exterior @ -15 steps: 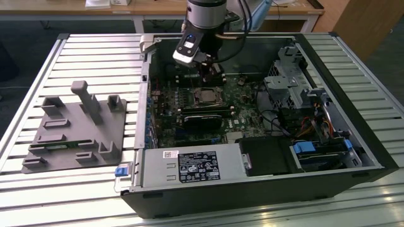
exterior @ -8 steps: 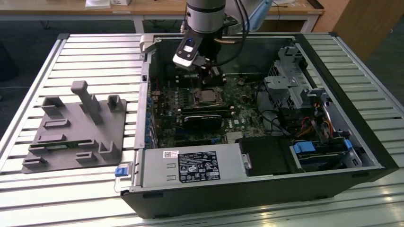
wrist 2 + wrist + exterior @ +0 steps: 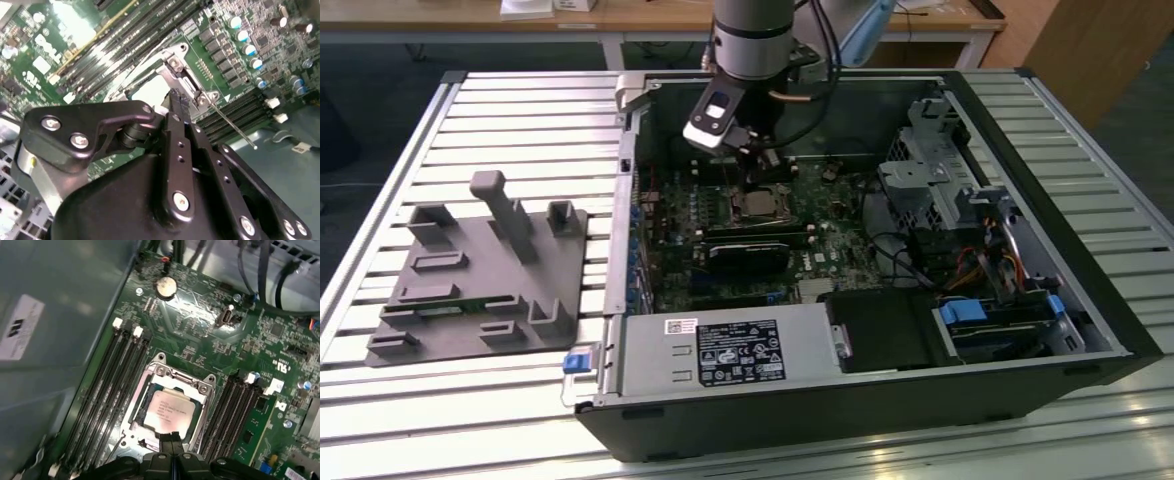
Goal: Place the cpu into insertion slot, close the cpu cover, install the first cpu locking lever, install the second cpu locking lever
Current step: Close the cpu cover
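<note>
Inside an open computer case (image 3: 854, 420) on a slatted bench (image 3: 494, 100), the end effector (image 3: 173, 439) sits at the edge of the insertion slot (image 3: 134, 410), its fingers drawn narrow with nothing seen between them; whether it touches the metal cannot be told; the cpu (image 3: 167, 412) lies flat in the slot, the cpu cover (image 3: 202, 405) lowered around it; in the second wrist view a thin locking lever (image 3: 231, 125) juts free, unlatched; the chip looks light, rigid and smooth-topped, probably fragile underneath, best taken by its edges; the lever, a springy wire, seems best pushed near its free end
</note>
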Controlling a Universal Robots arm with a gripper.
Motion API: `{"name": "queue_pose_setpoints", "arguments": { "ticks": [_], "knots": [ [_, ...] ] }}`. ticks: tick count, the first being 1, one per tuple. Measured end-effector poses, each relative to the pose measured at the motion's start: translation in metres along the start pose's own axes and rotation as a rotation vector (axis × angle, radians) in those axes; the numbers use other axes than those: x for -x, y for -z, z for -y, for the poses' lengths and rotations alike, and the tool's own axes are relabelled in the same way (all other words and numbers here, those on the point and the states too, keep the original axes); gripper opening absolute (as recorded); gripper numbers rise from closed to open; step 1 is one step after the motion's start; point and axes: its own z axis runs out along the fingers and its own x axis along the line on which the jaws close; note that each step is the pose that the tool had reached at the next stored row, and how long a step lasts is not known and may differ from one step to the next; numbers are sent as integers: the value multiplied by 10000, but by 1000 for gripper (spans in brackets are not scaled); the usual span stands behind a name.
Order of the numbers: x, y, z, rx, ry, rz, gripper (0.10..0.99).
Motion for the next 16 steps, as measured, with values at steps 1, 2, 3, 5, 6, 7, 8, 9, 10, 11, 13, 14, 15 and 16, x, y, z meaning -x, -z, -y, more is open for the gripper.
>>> {"name": "queue_pose_setpoints", "arguments": {
  "ticks": [1,2,3,5,6,7,8,9,10,11,13,14,15,16],
  "knots": [
    [-2,-11,0,-7,-137,8,106],
    [-4,-23,0,-15,-270,17,106],
    [-7,-36,-1,-23,-400,29,106],
    [-12,-60,-2,-38,-657,51,106],
    [-15,-72,-2,-45,-786,61,106],
    [-18,-84,-2,-52,-921,70,106],
    [-22,-93,-1,-57,-1015,73,106],
    [-25,-99,0,-56,-1045,73,106],
    [-25,-101,0,-55,-1045,68,106],
    [-25,-101,0,-57,-1045,69,106],
    [-25,-102,1,-59,-1045,75,106],
    [-27,-105,4,-57,-1046,74,106],
    [-31,-112,11,-55,-1046,74,106],
    [-34,-119,19,-57,-1045,75,106]
  ]
}}
